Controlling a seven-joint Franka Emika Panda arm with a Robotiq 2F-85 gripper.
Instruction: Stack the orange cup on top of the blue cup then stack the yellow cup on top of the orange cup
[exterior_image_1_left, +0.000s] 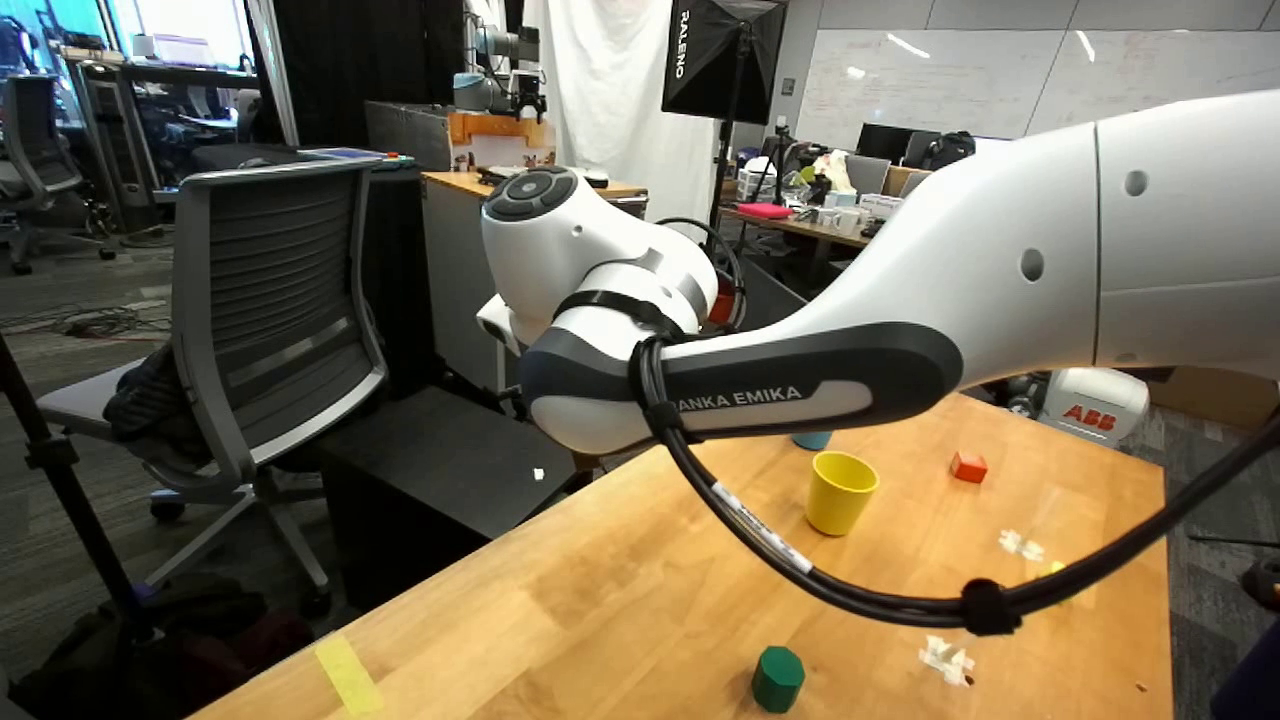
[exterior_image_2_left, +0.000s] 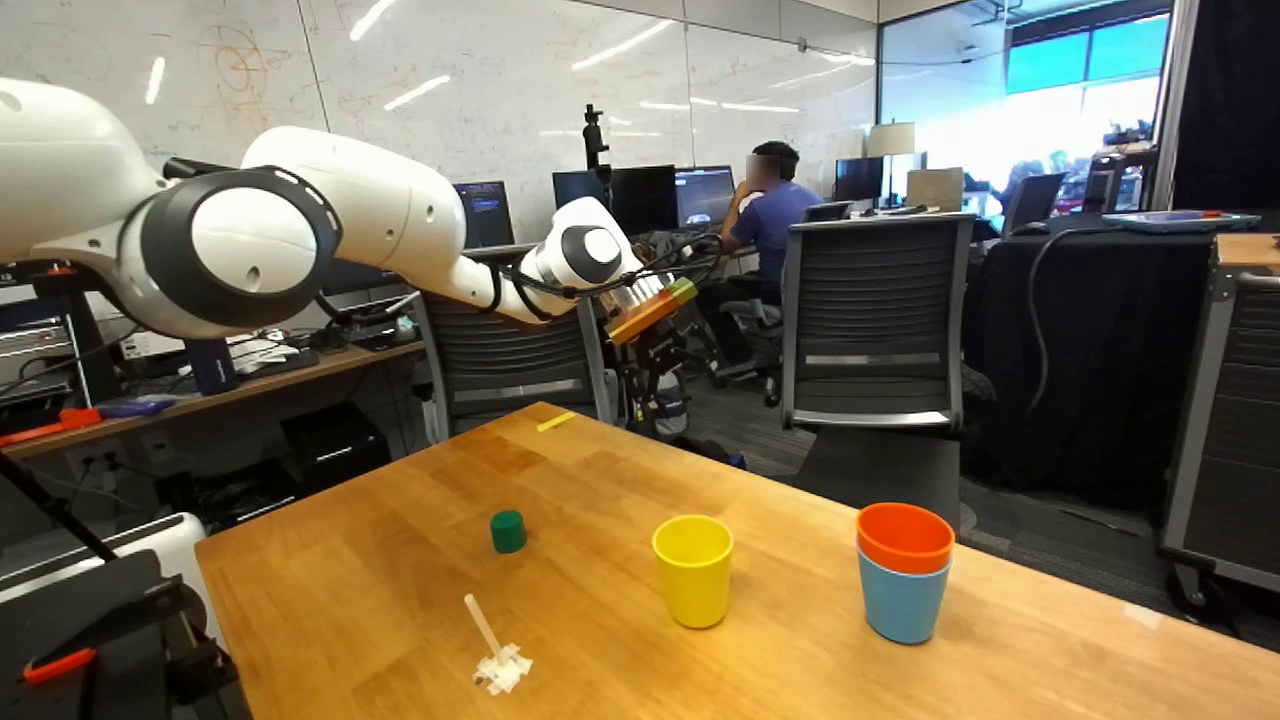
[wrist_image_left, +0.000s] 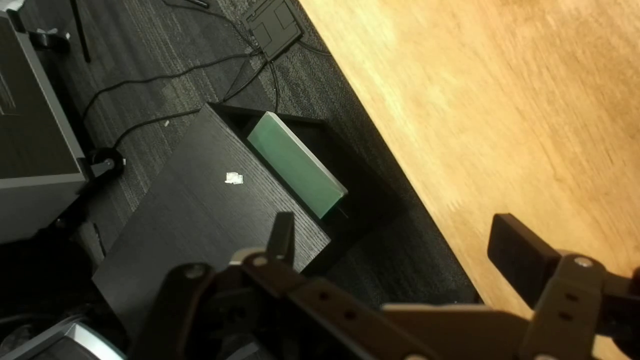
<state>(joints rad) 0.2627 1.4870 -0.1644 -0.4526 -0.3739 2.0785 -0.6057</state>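
Note:
The orange cup (exterior_image_2_left: 905, 538) sits upright nested in the blue cup (exterior_image_2_left: 903, 600), with its upper part above the blue rim. The blue cup stands on the table; in an exterior view only a small piece of it (exterior_image_1_left: 811, 440) shows below the arm, and the orange cup is hidden there. The yellow cup (exterior_image_2_left: 693, 575) stands upright and apart from them, and it also shows in an exterior view (exterior_image_1_left: 840, 493). My gripper (wrist_image_left: 395, 240) is open with nothing between its fingers, above the table's edge. In an exterior view the gripper (exterior_image_2_left: 655, 375) is raised, away from all cups.
A dark-green cylinder (exterior_image_2_left: 508, 532) and a small red block (exterior_image_1_left: 968, 467) lie on the wooden table (exterior_image_2_left: 400, 560). A thin stick (exterior_image_2_left: 483, 625) rises from a taped spot. Chairs (exterior_image_2_left: 875, 330) and a black cabinet (wrist_image_left: 200, 200) stand beside the table edge.

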